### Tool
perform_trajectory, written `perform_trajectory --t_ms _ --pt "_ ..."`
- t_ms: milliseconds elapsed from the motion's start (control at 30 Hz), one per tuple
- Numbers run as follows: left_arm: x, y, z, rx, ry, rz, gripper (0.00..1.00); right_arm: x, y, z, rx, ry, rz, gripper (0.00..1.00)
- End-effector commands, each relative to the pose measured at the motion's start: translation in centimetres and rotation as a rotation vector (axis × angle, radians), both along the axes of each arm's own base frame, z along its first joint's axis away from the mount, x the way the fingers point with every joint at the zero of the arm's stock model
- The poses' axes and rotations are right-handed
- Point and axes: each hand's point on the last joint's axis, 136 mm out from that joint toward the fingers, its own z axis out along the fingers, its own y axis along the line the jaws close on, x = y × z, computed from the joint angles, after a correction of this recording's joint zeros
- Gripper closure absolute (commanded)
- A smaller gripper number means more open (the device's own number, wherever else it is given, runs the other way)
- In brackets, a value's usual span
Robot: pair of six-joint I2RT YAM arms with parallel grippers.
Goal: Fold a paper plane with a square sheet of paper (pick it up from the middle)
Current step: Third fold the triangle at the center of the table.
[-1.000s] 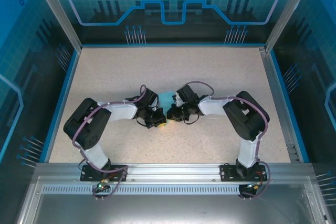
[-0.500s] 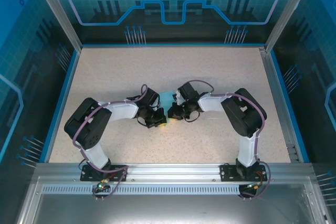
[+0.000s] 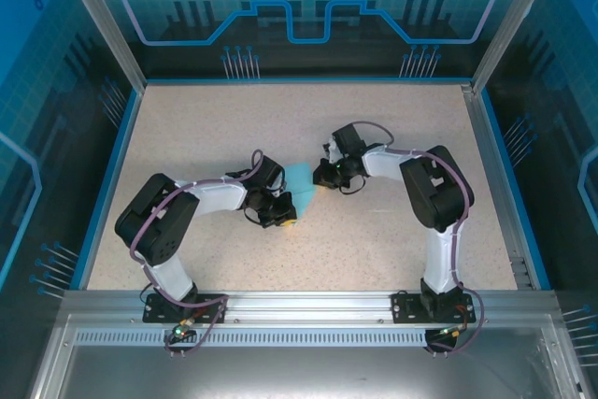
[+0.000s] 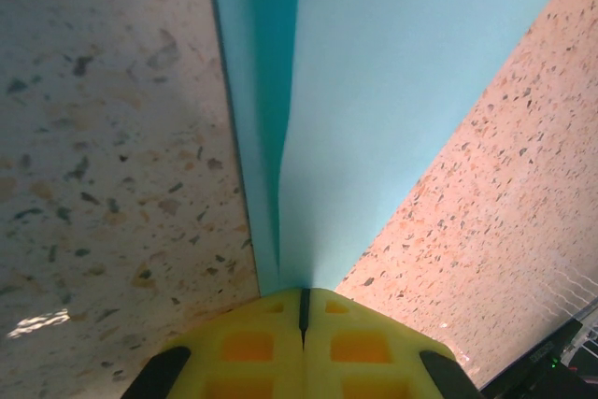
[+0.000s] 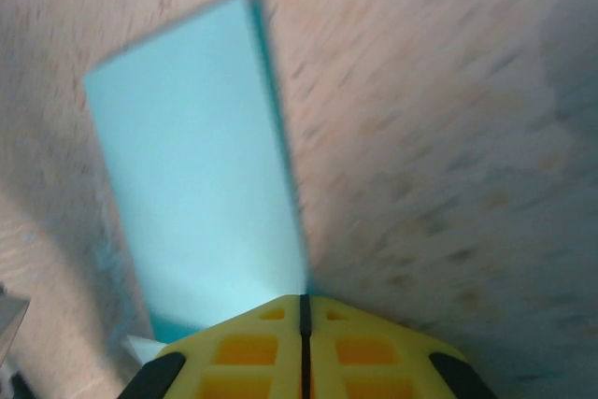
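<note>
Cyan sheet of paper [image 3: 299, 179], folded, with straight crisp edges, is at the middle of the table [image 3: 206, 128]. Bare surface lies on every side and the walls are well apart. Left gripper [image 4: 304, 304] is clamped on its near end, right gripper [image 5: 303, 310] is beside it, not holding it. Both arms bend inward, elbows out, wrists low.

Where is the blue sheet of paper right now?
In the top view, the sheet of paper is near the middle of the table, held by the left gripper.
</note>
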Motion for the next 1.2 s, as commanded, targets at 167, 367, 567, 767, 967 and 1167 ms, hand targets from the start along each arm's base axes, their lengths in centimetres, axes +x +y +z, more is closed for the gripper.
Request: perform_trajectory --t_ms 167,367,567,767,967,1167 --pt "-3.3 3.3 -3.3 0.185 0.13 -0.002 1.0 -0.1 0.2 6.0 0.044 -0.149 0.014 0.91" --pt "-3.0 3.0 -3.2 0.172 0.122 0.005 1.0 -4.8 3.9 4.2 0.086 -0.062 0.118 0.91" --pt "-2.8 2.8 -2.9 0.165 0.109 0.006 1.0 -6.3 4.9 0.9 0.096 0.024 0.13 0.92" --pt "-2.1 2.2 -1.8 0.136 0.077 0.003 1.0 -6.6 4.5 -1.1 0.052 0.072 0.12 0.92" --pt "0.6 -0.1 2.8 0.014 -0.057 -0.02 0.96 -6.7 3.5 -2.9 -0.007 0.106 0.096 0.92" --pt "2.4 -1.7 5.2 -0.06 -0.143 -0.037 0.87 -6.8 3.2 -3.6 -0.028 0.124 0.088 0.92"
